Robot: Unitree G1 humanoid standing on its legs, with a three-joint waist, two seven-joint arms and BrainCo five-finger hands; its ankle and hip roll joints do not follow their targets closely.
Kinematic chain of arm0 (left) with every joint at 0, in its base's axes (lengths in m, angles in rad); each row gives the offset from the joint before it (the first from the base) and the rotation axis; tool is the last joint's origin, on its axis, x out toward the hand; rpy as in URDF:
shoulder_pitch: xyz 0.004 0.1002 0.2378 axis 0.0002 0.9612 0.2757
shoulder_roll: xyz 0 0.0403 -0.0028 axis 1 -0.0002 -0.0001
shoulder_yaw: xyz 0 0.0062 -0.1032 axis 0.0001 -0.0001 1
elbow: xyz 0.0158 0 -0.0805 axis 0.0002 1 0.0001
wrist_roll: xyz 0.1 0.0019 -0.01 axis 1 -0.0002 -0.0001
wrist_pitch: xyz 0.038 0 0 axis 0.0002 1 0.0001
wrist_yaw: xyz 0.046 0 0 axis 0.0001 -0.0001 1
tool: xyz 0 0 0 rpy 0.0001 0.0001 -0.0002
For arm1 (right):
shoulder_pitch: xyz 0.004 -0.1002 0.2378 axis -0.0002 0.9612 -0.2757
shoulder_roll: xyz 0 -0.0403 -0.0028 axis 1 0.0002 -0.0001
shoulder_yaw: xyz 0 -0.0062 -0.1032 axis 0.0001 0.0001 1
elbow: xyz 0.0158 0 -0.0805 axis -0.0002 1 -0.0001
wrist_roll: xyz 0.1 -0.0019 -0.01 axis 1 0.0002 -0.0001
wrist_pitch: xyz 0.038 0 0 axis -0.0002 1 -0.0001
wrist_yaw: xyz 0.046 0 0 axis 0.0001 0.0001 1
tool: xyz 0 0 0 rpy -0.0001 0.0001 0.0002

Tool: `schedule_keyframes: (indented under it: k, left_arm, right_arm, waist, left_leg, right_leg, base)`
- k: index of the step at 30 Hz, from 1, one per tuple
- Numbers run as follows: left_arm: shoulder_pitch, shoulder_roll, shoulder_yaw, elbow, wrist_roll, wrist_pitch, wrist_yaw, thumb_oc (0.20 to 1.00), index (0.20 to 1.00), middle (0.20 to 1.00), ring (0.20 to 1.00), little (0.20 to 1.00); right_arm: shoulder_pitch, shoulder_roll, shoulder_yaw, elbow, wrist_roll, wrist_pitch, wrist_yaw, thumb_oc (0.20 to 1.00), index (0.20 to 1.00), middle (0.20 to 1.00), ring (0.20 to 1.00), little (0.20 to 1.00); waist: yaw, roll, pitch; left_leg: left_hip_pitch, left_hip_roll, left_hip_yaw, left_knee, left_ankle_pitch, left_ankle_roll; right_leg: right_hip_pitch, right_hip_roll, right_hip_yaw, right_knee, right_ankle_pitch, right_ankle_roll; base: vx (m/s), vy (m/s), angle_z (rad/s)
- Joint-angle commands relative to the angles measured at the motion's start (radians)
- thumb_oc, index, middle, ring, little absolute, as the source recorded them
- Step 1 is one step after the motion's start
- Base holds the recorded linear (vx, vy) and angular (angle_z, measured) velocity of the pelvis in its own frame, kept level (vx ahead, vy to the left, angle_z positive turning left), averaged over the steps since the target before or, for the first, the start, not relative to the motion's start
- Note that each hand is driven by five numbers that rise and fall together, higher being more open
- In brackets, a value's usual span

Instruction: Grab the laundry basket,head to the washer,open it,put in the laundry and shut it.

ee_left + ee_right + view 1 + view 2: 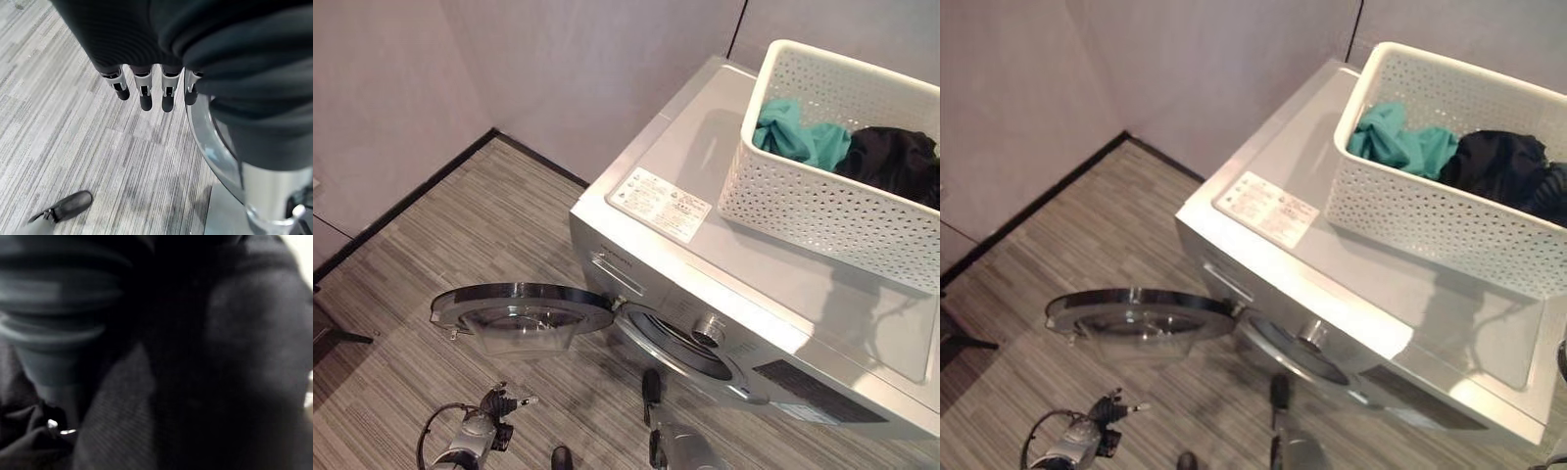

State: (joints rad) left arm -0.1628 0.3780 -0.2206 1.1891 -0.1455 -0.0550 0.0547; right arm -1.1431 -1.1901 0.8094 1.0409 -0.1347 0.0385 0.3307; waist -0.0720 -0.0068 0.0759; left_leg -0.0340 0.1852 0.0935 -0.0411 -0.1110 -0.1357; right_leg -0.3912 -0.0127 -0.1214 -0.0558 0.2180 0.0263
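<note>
Standing on the washer [773,294], the white laundry basket [822,211] sits on its top at the far right, holding a teal garment [798,137] and a black garment [891,157]. The round door [521,308] is swung fully open to the left over the striped floor [460,225], leaving the drum opening [680,343] clear on the front face.

The left robot hand [152,90] hangs beside the door's rim with its fingers straight and relaxed, gripping nothing. In the right wrist view dark cloth presses against the camera, so that arm seems to be down among the black laundry; whether its fingers have closed on the fabric cannot be told.

The step in hand looks like moving the clothes from basket to drum. To do it well, the right robot hand should gather a full bunch, lift it clear of the basket wall, then carry it down and left into the opening, pushing it well inside so nothing trails over the seal. The left arm should stay clear of the door's swing.
</note>
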Motion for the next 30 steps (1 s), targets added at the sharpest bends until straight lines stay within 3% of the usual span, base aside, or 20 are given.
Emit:
schedule_keyframes:
  k: [1, 7, 14, 17, 30]
  left_arm:
    - [-0.038, 0.024, 0.003, -0.012, -0.017, -0.027, -0.004, 1.0, 1.0, 1.0, 1.0, 1.0]
    - [-0.034, 0.008, 0.003, -0.003, -0.019, -0.033, 0.002, 1.0, 1.0, 1.0, 1.0, 1.0]
    - [-0.042, 0.001, -0.006, 0.003, -0.022, -0.037, 0.014, 1.0, 1.0, 1.0, 1.0, 1.0]
    - [-0.038, 0.009, -0.013, -0.003, -0.016, -0.042, 0.016, 1.0, 1.0, 1.0, 1.0, 1.0]
    - [-0.004, -0.015, -0.032, -0.044, -0.016, -0.06, 0.021, 1.0, 1.0, 1.0, 1.0, 1.0]
  right_arm:
    - [0.058, 0.033, 0.144, -0.08, -0.008, -0.022, 0.029, 0.2, 0.2, 0.2, 0.2, 0.2]
    - [0.068, 0.021, 0.117, -0.163, 0.049, -0.041, -0.005, 0.2, 0.2, 0.2, 0.2, 0.2]
    - [-0.001, 0.038, 0.009, -0.074, 0.148, -0.033, -0.103, 0.2, 0.2, 0.2, 0.2, 0.2]
    - [-0.062, 0.009, -0.06, -0.045, 0.235, -0.034, -0.161, 0.2, 0.2, 0.2, 0.2, 0.2]
    - [-0.334, -0.086, -0.085, -0.142, 0.468, -0.093, -0.306, 0.2, 0.2, 0.2, 0.2, 0.2]
  waist:
    - [0.005, -0.001, 0.088]
    - [-0.008, 0.006, 0.084]
    - [-0.015, 0.011, 0.069]
    - [-0.022, 0.011, 0.057]
    - [-0.042, -0.006, 0.01]
  left_leg:
    - [0.032, 0.087, -0.042, 0.01, 0.316, -0.051]
    - [0.047, 0.092, -0.028, 0.011, 0.312, -0.051]
    - [0.072, 0.09, -0.022, 0.006, 0.298, -0.048]
    - [0.084, 0.085, -0.025, 0.002, 0.281, -0.044]
    - [0.132, 0.067, -0.023, 0.004, 0.206, -0.032]
  right_leg:
    - [-0.022, -0.077, 0.076, 0.179, -0.192, 0.089]
    - [-0.021, -0.073, 0.082, 0.183, -0.19, 0.093]
    - [-0.002, -0.078, 0.089, 0.181, -0.187, 0.098]
    - [0.012, -0.084, 0.091, 0.178, -0.185, 0.101]
    - [0.077, -0.108, 0.092, 0.168, -0.178, 0.113]
  base:
    - [0.0, 0.031, -0.05]
    - [0.0, 0.018, -0.07]
    - [0.0, 0.025, -0.01]
    - [0.0, 0.011, 0.0]
    - [-0.01, 0.02, 0.02]
